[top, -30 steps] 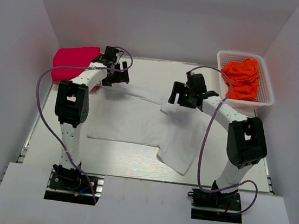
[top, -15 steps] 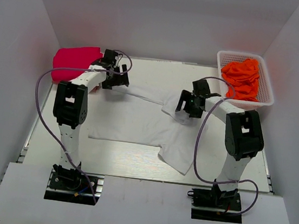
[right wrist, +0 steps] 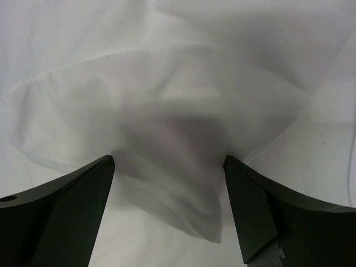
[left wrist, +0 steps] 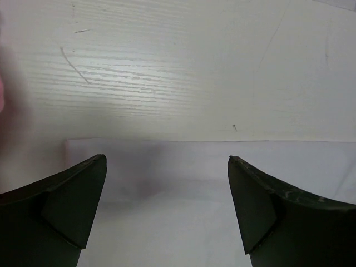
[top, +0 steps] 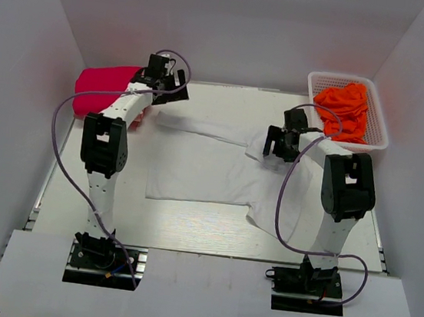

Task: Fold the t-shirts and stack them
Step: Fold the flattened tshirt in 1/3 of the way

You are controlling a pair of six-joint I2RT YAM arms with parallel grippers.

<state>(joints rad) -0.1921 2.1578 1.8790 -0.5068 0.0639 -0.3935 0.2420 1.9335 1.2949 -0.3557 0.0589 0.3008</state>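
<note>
You're looking at the white t-shirt lying spread on the table; your left gripper is hanging jaws wide apart over its 11 o'clock edge; your right gripper is sitting jaws apart too, a bunched fold lying between them at 2 o'clock.

Top view: bright, even, diffuse light from above, with only faint soft shadows on the pale wood-grain table.
Left wrist view: table grain sharp, left edge smeared out of focus.
Right wrist view: the crumpled white cloth t-shirt blurs into grey shadow at centre — folds crisper above.
</note>
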